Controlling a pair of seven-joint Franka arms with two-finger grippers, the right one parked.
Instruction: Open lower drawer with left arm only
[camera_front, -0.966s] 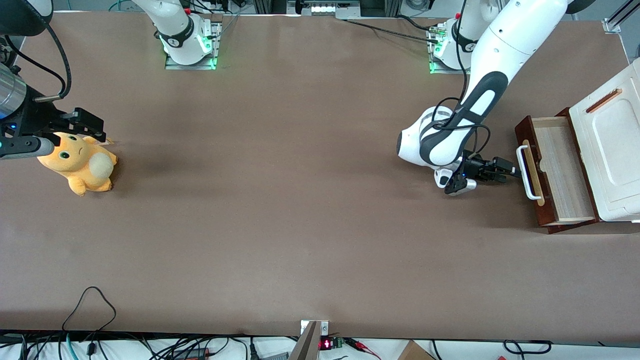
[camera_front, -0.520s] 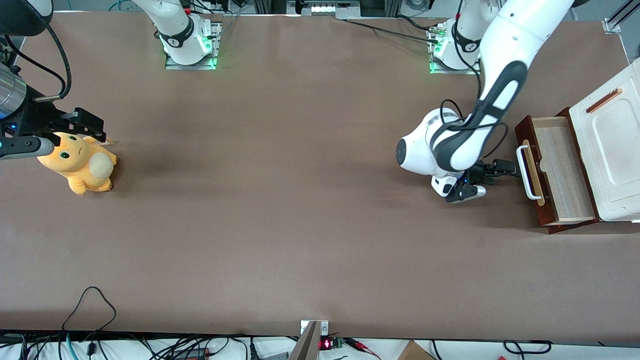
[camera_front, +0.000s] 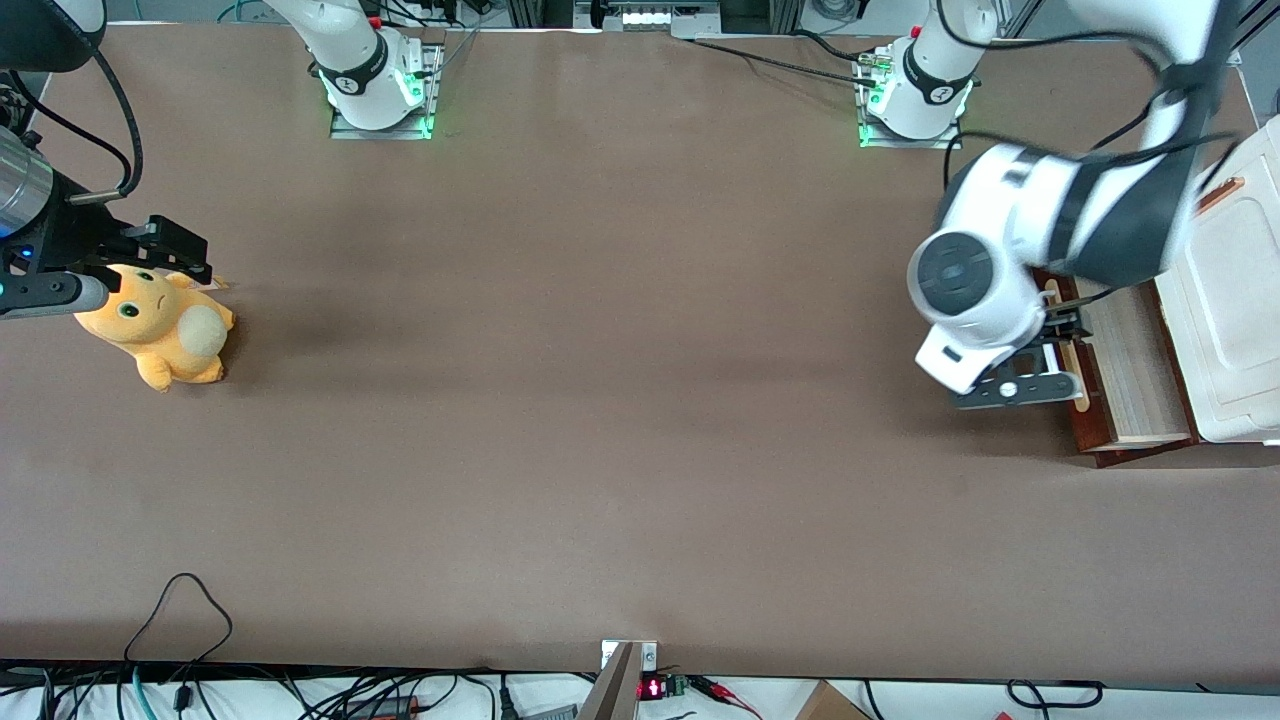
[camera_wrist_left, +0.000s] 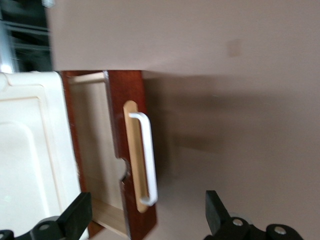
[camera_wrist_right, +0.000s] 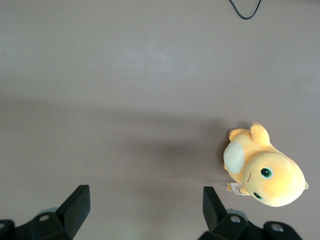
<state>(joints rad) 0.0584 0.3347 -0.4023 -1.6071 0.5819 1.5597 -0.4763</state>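
Spread wide and holding nothing, the left arm's gripper hangs above the lower drawer, clear of its white bar handle; the left arm itself covers much of that handle from the front; the drawer stands pulled out from under the white cabinet top at the working arm's end of the table, so the opening looks done and only withdrawing seems left; the left wrist view shows the separated fingers and the drawer's pale wood inside; the front view and the right wrist view show the orange plush toy toward the parked arm's end
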